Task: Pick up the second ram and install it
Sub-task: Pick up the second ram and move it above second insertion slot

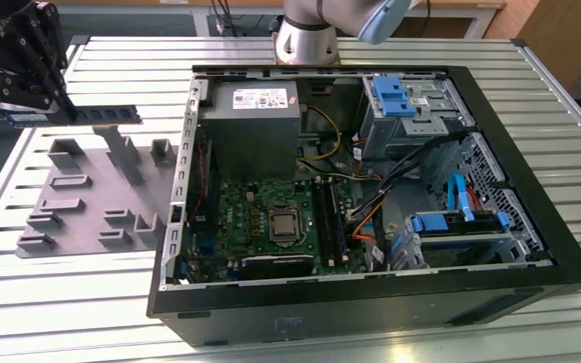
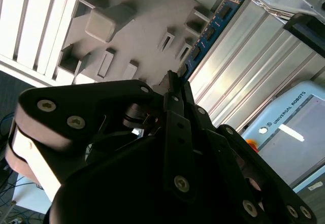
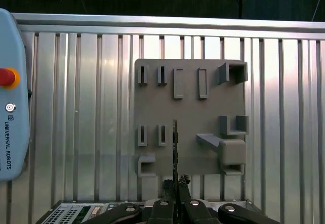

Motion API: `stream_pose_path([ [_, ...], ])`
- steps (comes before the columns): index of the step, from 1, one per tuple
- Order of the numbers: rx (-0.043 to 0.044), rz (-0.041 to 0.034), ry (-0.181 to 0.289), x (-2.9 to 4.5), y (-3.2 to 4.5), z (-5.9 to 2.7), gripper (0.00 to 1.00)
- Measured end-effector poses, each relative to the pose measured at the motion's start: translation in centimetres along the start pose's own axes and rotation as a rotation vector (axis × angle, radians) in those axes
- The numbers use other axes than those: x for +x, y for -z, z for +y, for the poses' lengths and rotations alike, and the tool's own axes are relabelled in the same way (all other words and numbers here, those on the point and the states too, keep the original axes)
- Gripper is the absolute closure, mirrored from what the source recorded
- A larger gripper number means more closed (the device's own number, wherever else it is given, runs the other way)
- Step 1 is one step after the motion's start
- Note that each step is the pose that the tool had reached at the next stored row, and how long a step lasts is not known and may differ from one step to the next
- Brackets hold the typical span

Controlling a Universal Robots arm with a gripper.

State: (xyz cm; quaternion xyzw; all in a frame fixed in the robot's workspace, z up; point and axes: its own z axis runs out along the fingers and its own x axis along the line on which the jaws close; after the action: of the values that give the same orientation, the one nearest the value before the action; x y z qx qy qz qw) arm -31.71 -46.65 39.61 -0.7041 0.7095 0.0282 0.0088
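A robotics lab or workshop: a slatted aluminium workbench (image 1: 69, 302) carries a robot arm's base (image 1: 307, 38), an opened desktop computer case (image 1: 321, 318), a grey fixture plate (image 1: 79, 204) and a teach pendant (image 3: 10, 107), with wooden desks (image 1: 472, 9) behind.

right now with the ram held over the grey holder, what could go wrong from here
The gripper pinches the ram with much of its length sticking out unsupported, so it might tilt or slip in transit. The case wall stands between it and the slots, so the free end could clip the rim. Cables crowd the slots and might snag it.
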Motion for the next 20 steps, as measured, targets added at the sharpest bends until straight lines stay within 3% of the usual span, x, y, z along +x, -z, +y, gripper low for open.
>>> stream_pose_path([
  [20, 0.0, 0.0, 0.0, -0.01, 0.05, -1.68, 0.86],
])
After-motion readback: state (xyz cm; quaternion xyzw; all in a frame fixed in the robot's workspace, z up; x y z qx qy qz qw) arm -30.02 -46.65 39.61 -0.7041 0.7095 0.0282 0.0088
